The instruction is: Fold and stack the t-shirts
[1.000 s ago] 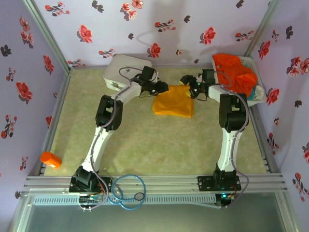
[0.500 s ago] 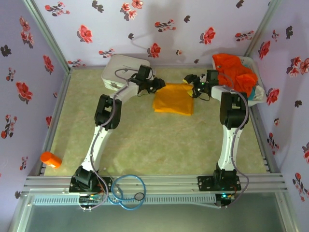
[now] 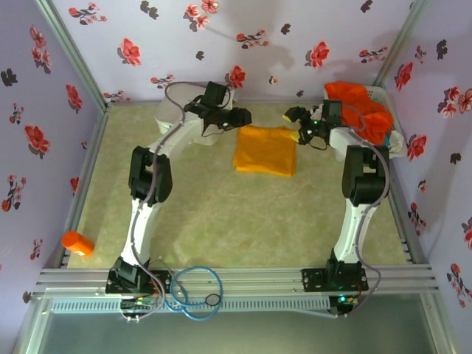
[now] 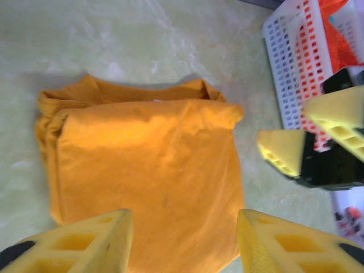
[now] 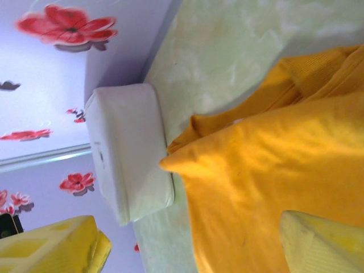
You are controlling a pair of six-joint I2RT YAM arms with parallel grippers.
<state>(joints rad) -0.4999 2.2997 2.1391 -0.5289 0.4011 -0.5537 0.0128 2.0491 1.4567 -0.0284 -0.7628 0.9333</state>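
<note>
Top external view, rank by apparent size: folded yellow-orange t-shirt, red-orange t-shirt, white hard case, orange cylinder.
1-2. golden yellow-orange folded cloth t-shirt and bunched red-orange cloth t-shirt: about alike, not ranked.
3. white rounded hard case, partly hidden by the left arm, so unsure.
4. small orange cylinder.

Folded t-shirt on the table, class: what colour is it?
The t-shirt is plain golden yellow-orange, best seen in the left wrist view.
</note>
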